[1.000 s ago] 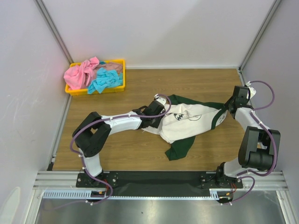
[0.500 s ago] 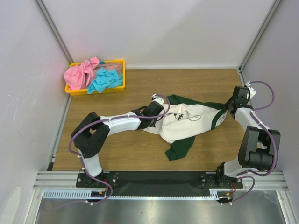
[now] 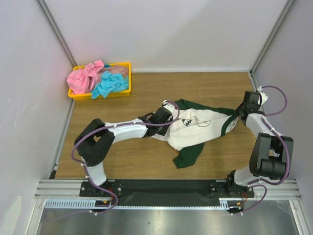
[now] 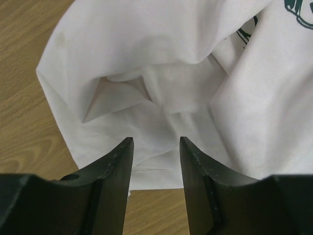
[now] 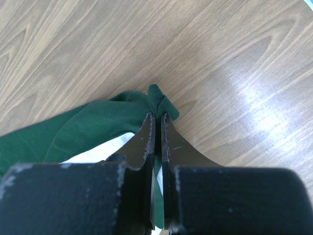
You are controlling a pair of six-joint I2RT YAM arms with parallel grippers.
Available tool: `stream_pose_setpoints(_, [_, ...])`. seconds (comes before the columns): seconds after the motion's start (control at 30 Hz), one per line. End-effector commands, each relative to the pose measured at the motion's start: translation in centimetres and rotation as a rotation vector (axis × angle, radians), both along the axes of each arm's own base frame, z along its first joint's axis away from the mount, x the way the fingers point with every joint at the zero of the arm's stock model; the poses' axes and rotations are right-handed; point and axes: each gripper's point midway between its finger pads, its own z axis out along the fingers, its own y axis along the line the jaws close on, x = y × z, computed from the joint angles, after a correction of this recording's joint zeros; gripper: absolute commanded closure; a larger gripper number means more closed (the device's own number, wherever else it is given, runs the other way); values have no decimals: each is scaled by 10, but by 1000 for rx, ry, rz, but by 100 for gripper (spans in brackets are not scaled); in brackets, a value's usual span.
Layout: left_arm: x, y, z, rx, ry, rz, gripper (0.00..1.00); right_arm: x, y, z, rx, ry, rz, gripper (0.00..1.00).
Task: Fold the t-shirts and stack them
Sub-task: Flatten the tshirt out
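yellow tray (image 3: 120, 93) holds a crumpled pink shirt (image 3: 84, 78) and a turquoise shirt (image 3: 108, 86).

1. Top external view: fixed high above the near edge, looking down on the whole table (image 3: 205, 85).
2. Left wrist view: close, looking past its own fingers (image 4: 115, 169) onto the white shirt (image 4: 161, 58).
3. Right wrist view: close, facing down at the green sleeve (image 5: 88, 129) and table; all 3 views share this shirt.

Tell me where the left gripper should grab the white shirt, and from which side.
Probably the stitched hem of the shirt, lying flat on the table just ahead of the open left gripper. Come in low from the shirt's left end, jaws straddling that edge; the right gripper pins the green sleeve opposite.
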Motion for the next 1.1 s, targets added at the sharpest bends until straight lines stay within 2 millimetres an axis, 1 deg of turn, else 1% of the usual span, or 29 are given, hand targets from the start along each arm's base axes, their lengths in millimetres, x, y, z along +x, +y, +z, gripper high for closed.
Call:
stream_pose_setpoints(0.0, [7,-15,7,4,-37,-37,51,-2,-6,14,-25,-33,-19,100])
stream_pose_setpoints(0.07, [10,-17,6,22,-47,-37,51,-2,-7,14,-27,-34,-20,100])
stream_pose_setpoints(0.13, [7,-18,0,47,-43,-47,52,-2,-6,13,-23,-32,-18,100])
stream_pose_setpoints(0.23, [10,-18,-1,64,-56,-30,60,-2,-6,12,-24,-30,-17,100])
stream_pose_setpoints(0.33, [15,-11,1,82,-81,19,80,-3,-6,12,-22,-31,-17,100])
stream_pose_setpoints(0.37, [16,-8,2,92,-85,34,90,-3,-5,11,-20,-30,-16,100])
stream_pose_setpoints(0.4, [18,-5,4,101,-96,56,95,-2,-6,12,-23,-30,-16,100])
stream_pose_setpoints(0.47, [19,0,8,114,-105,81,99,-2,-5,13,-20,-34,-15,100])
stream_pose_setpoints(0.6, [25,18,27,145,-164,149,100,-2,-5,14,-20,-37,-14,100])
stream_pose_setpoints(0.63, [24,22,36,138,-178,163,100,-2,-5,13,-21,-36,-15,100])
stream_pose_setpoints(0.73, [26,40,46,126,-194,222,100,-2,-5,13,-20,-34,-15,100])
stream_pose_setpoints(0.77, [25,45,55,102,-203,243,100,-2,-5,12,-19,-32,-16,100])
stream_pose_setpoints(0.8, [27,57,56,103,-201,273,100,-3,-6,10,-22,-28,-18,100])
stream_pose_setpoints(0.83, [27,64,57,99,-201,289,100,-3,-6,10,-22,-26,-20,100])
stream_pose_setpoints(0.87, [29,71,66,76,-217,313,100,-2,-7,10,-23,-27,-21,100])
stream_pose_setpoints(0.9, [33,84,67,73,-217,347,100,-2,-7,10,-21,-28,-23,100])
stream_pose_setpoints(0.93, [33,94,64,80,-211,365,100,-1,-6,9,-18,-28,-22,100])
stream_pose_setpoints(0.97, [39,106,68,61,-219,401,100,-1,-6,8,-15,-26,-21,100])
stream_pose_setpoints(1.03, [43,121,66,57,-217,433,99,0,-6,7,-11,-27,-21,100])
stream_pose_setpoints(1.07, [47,131,66,55,-215,458,100,1,-5,8,-9,-29,-21,100])
